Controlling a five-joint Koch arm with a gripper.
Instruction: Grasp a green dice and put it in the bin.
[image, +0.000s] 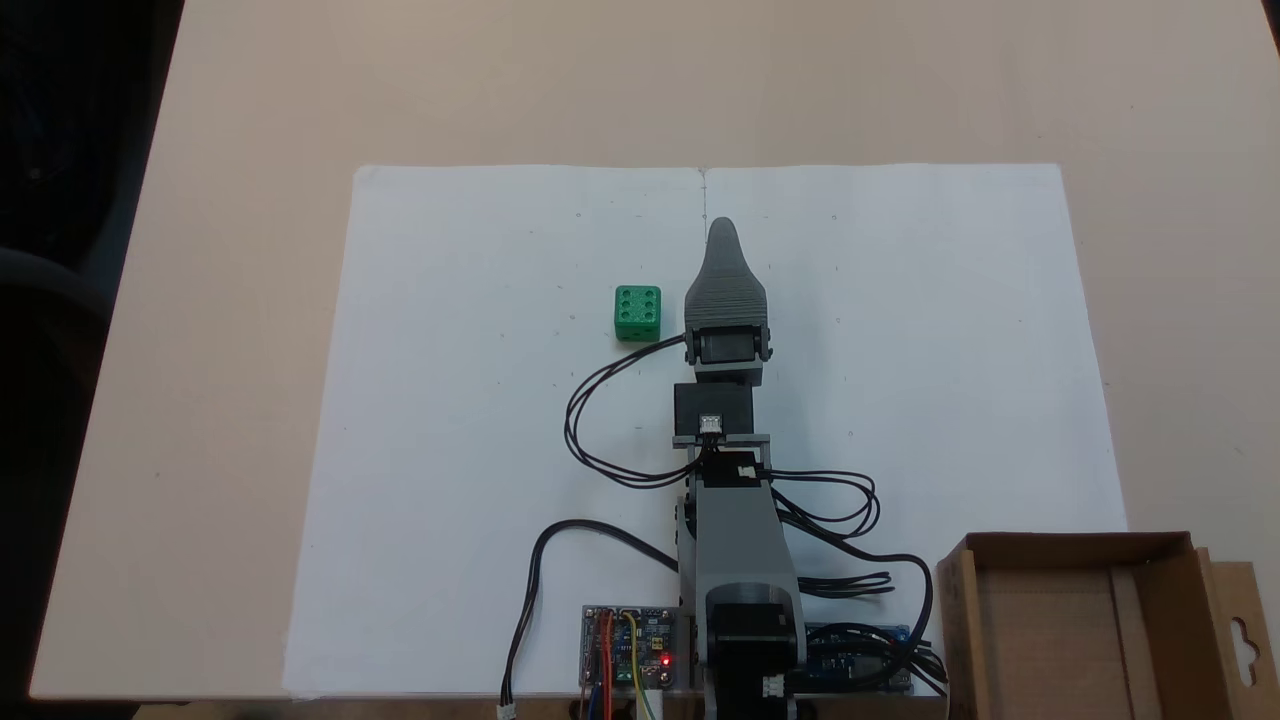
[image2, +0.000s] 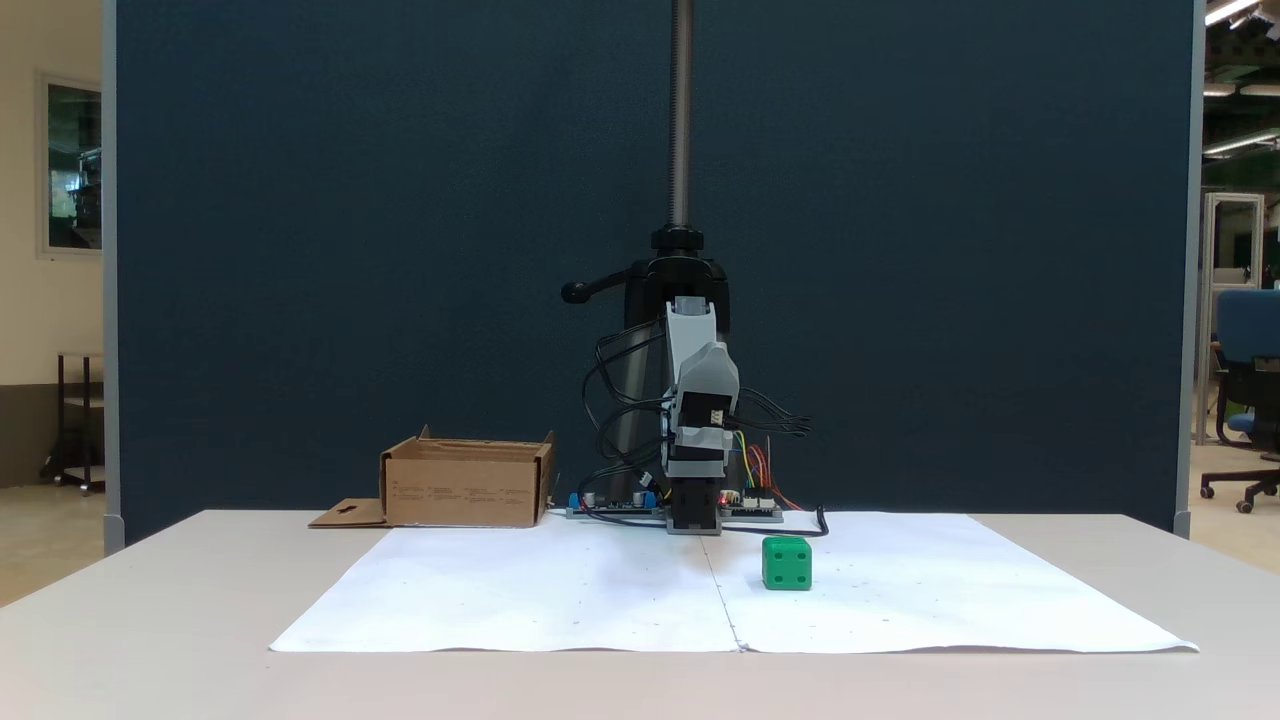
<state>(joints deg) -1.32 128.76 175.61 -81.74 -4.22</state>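
The green dice (image: 637, 312) (image2: 787, 563) rests on the white paper sheet, its six-pip face up in the fixed view from above. My gripper (image: 722, 232) (image2: 695, 525) is held level, well above the paper, with nothing seen in it. From above the dice is a short way to its left; from the front it is to its right and lower down, not touching. Only the upper grey jaw shows from above, so the gap is hidden. The bin (image: 1075, 545) (image2: 465, 490), a brown cardboard box, stands beside the arm's base with its top open.
White paper (image: 480, 480) covers the middle of the beige table. Circuit boards (image: 628, 648) and black cables (image: 590, 420) lie around the arm's base. The bin's flap with a hang-tab hole (image: 1240, 630) lies flat on the table. A dark partition (image2: 400, 250) stands behind the arm.
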